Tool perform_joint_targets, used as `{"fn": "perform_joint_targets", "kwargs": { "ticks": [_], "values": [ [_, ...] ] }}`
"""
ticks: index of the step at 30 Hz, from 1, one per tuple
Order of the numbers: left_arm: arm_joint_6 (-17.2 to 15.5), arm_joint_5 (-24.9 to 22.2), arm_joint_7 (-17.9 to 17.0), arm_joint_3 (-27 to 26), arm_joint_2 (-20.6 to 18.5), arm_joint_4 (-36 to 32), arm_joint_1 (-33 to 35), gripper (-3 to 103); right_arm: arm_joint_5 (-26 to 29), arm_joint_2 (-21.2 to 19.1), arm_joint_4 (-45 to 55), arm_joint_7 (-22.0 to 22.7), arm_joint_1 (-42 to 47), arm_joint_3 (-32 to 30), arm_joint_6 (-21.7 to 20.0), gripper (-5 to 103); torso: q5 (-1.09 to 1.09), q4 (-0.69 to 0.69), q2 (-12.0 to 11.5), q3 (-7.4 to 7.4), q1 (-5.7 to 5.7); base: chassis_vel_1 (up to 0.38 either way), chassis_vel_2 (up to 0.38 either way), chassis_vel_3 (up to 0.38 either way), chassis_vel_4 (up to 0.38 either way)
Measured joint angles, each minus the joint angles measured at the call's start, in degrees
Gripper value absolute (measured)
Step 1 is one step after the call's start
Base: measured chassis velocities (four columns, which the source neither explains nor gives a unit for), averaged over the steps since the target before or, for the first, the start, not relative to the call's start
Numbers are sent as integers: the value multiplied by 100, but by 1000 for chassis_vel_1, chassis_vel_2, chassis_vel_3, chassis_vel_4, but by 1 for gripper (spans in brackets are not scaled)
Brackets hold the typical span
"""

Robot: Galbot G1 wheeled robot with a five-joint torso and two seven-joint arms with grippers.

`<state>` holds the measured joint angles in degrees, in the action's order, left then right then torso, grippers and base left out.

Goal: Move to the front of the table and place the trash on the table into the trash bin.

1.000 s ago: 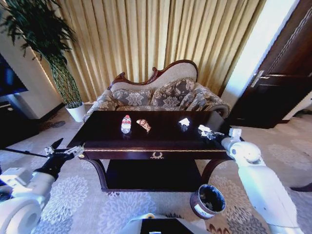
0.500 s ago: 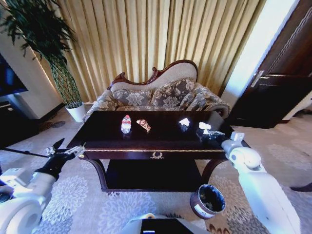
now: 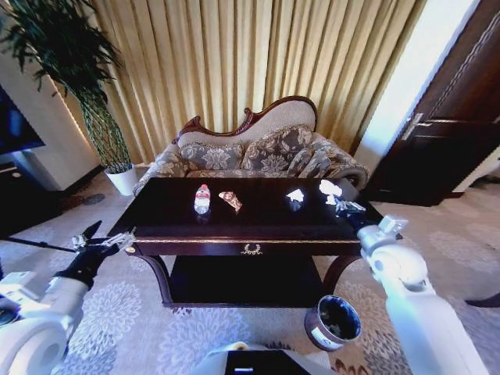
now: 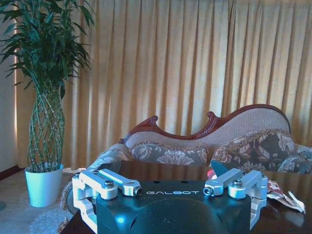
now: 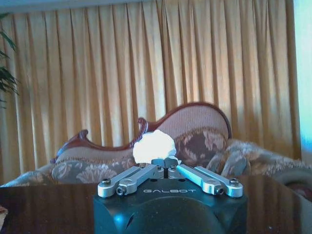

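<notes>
Up above the table [image 3: 234,226], right hand [image 3: 334,197] clamps white paper lump [image 3: 329,187].

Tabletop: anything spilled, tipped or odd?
No spill. The bottle lies on its side on the table, wrapper beside it, a white lump further right. The right gripper holds another paper lump above the table.

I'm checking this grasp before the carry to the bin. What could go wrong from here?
The right gripper is shut on the paper lump only at its lower edge, so the lump could slip out during the swing. The bin stands on the floor beside the table, so the arm might clip the table's corner. The lump near the wrapper and bottle remains.
</notes>
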<state>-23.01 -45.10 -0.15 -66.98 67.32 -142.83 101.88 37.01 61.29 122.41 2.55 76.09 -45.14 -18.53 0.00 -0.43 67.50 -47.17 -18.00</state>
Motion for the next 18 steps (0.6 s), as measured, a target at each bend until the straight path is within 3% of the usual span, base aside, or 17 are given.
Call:
{"fn": "perform_joint_targets", "kwargs": {
  "ticks": [6,18],
  "values": [
    [22,9,78,-33,-79,61,-17,100,-601,248,210,-215,535,-47,296,0,0,-1,0,0,0,0,0,0,0],
    [-9,21,150,-43,-108,46,6,100,-596,345,328,-283,895,-66,344,0,0,-1,-1,-1,0,0,0,0,0]
  ]
}}
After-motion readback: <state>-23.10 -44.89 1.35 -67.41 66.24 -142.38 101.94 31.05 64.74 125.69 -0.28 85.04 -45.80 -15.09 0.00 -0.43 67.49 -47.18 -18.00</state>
